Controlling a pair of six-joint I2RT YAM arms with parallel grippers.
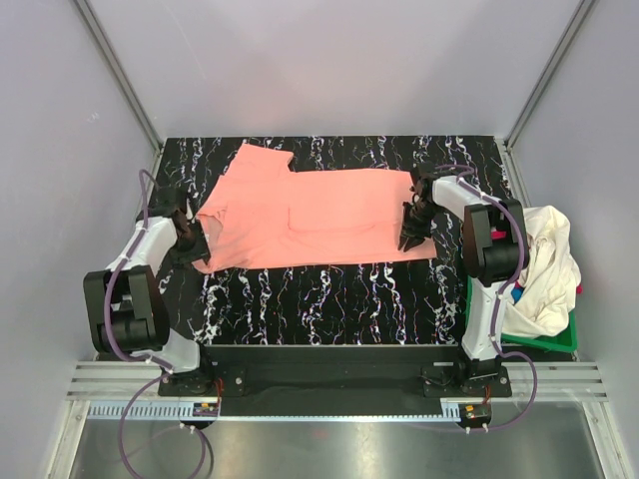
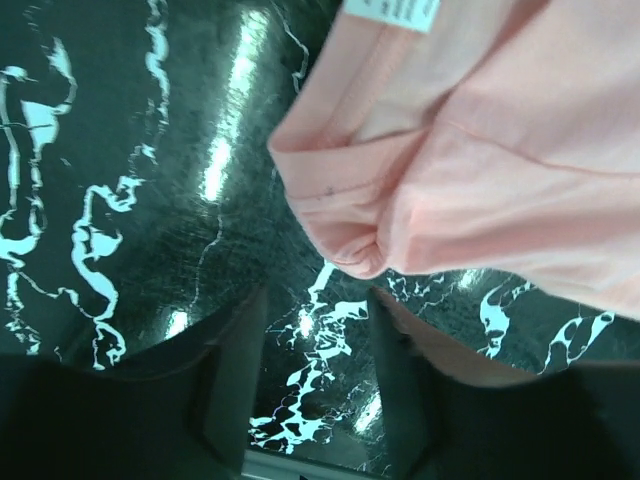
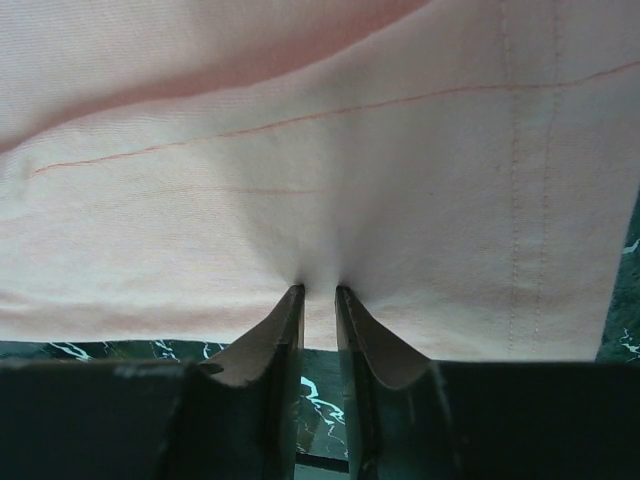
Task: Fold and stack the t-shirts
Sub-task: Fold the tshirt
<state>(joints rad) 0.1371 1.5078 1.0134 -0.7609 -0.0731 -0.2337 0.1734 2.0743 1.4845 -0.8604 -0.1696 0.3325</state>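
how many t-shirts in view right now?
2 clear: salmon-pink shirt spread on the table, cream-white shirt heaped in the green basket. Blue sliver and magenta sliver beneath it may be more shirts, mostly hidden.

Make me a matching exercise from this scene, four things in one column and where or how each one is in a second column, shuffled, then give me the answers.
Column one
1. salmon-pink t-shirt
2. cream-white t-shirt
3. left gripper
4. right gripper

Column two
A. slightly open, just over the pink cloth at its edge
B. heaped over the green basket at the right side
C. spread out on the black marbled table
D. open, bare tabletop showing between its fingers

Pairs: 1-C, 2-B, 3-D, 4-A
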